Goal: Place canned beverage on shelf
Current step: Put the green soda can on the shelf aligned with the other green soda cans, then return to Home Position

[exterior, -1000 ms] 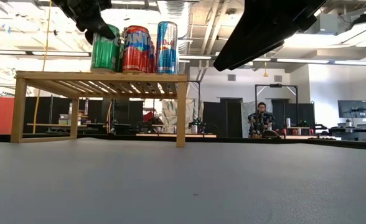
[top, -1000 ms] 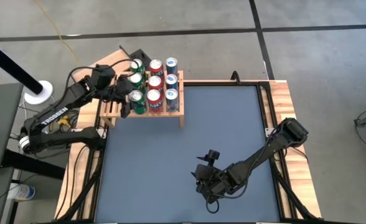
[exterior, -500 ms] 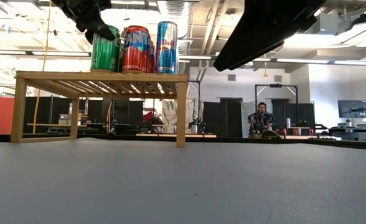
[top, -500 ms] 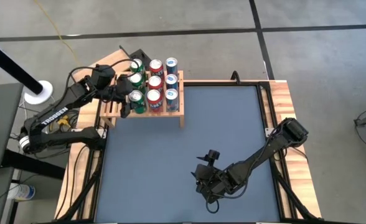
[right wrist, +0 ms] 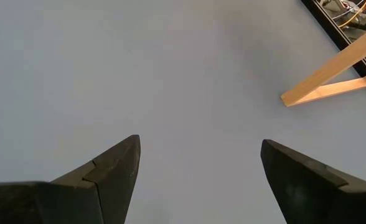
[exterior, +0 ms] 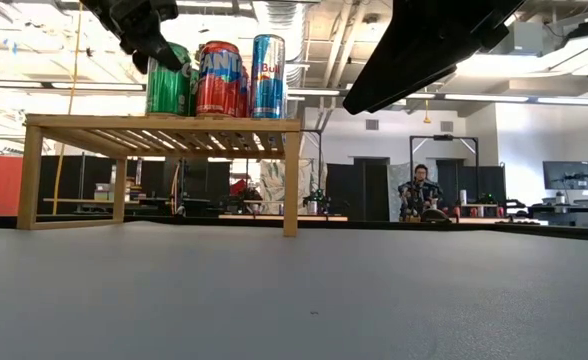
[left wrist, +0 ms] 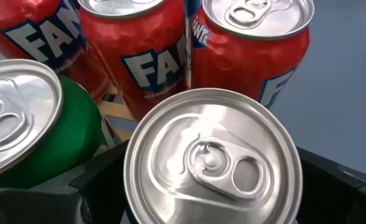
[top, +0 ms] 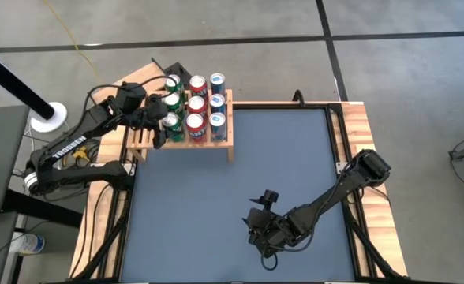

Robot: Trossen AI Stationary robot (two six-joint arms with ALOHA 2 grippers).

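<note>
Overhead, the left end effector (top: 160,128) sits at the near-left corner of the shelf (top: 229,126), straddling the green can (top: 171,121) that stands upright there, its long axis vertical; nine cans fill the slatted top in three rows, and the right end effector (top: 257,226) waits well apart over the blue tabletop (top: 240,173). From table height, the green can (exterior: 167,80) stands on the shelf (exterior: 164,124) beside a red can (exterior: 219,79). The left wrist view looks down on the can's lid (left wrist: 211,158), a dark finger (left wrist: 96,177) on either side, seemingly spread just clear of it. The right wrist shows fingers (right wrist: 111,165) spread wide over bare tabletop, holding nothing.
</note>
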